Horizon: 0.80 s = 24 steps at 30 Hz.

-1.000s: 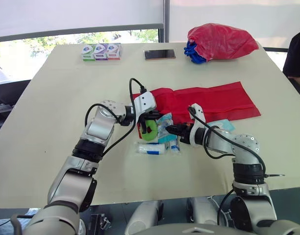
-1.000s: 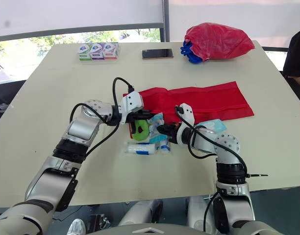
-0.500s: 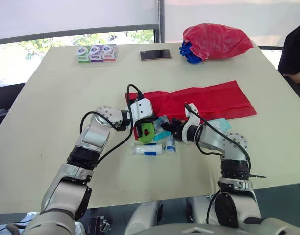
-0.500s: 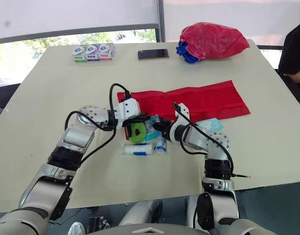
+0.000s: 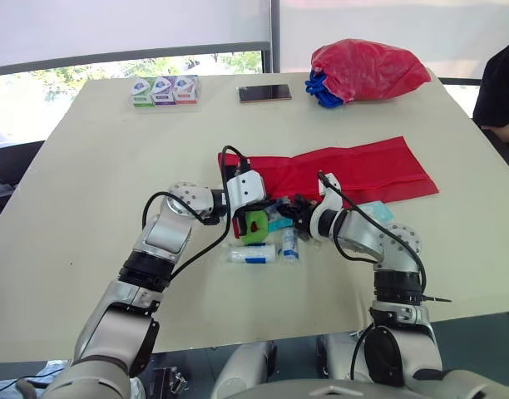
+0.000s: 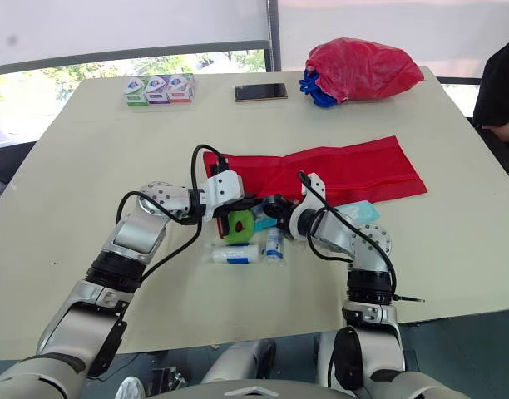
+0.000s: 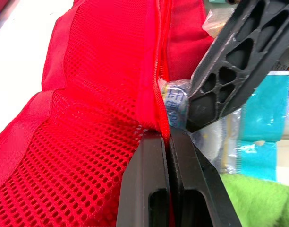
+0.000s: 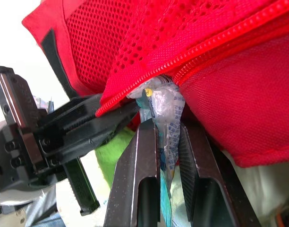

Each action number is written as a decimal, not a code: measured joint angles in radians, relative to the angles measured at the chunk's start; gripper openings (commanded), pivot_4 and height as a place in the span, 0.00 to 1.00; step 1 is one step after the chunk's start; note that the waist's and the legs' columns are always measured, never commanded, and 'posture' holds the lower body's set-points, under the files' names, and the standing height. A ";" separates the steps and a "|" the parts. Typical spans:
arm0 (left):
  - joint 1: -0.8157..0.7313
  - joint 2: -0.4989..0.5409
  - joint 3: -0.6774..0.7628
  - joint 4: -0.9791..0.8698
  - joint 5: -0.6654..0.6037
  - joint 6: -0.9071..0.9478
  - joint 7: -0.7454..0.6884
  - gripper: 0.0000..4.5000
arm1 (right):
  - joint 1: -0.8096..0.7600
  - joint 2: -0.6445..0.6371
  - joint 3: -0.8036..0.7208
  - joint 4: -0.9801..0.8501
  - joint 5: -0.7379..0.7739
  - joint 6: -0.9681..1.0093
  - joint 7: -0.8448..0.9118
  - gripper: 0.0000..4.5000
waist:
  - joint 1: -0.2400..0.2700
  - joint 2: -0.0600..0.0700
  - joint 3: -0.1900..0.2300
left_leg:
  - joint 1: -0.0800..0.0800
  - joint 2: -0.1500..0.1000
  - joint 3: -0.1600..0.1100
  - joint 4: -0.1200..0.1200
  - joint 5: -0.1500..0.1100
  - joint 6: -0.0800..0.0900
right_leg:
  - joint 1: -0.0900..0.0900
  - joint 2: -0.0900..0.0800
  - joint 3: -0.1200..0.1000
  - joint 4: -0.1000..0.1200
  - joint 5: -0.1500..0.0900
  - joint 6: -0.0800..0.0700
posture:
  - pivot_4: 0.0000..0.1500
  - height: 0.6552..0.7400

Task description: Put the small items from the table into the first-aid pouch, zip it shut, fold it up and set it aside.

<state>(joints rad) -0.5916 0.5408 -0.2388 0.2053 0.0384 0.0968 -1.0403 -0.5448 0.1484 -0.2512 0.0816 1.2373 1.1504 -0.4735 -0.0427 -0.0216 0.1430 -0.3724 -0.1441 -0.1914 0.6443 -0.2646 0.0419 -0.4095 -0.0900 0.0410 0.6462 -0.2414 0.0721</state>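
red mesh at the zipper edge of the first-aid pouch (image 7: 102,94) is pinched in your left gripper (image 7: 167,137), which holds the mouth open. your right gripper (image 8: 168,125), clamped on a clear packet (image 8: 164,104), can then feed it in. the pouch lies mid-surface (image 5: 105,158).

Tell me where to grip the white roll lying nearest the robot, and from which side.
Take the white roll across its middle, coming from above. It lies flat with its long axis left to right, so its narrow width is what fits a grasp, and the small bottle crowds its right end.
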 measured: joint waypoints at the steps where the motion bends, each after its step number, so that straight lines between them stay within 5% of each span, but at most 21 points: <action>1: 0.002 0.000 -0.001 -0.001 0.000 0.000 0.000 0.02 | 0.000 0.000 0.002 0.008 0.007 -0.012 0.000 0.01 | 0.000 0.000 0.000 | 0.000 0.000 0.000 0.000 0.000 0.000 | 0.000 0.000 0.000 0.000 0.000 0.000 | 1.00 1.00; 24: 0.000 -0.017 0.036 0.018 -0.082 0.023 -0.015 0.02 | -0.002 0.001 0.126 0.068 -0.005 -0.326 0.083 0.01 | -0.002 0.000 0.000 | 0.000 0.000 0.000 0.000 0.000 0.000 | 0.000 0.000 0.000 0.000 0.000 0.000 | 1.00 1.00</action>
<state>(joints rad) -0.5918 0.5241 -0.2025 0.2228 -0.0436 0.1195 -1.0552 -0.5469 0.1499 -0.1254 0.1501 1.2323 0.8245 -0.3906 -0.0444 -0.0213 0.1429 -0.3723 -0.1440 -0.1912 0.6442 -0.2646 0.0419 -0.4099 -0.0895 0.0410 0.6463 -0.2414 0.0721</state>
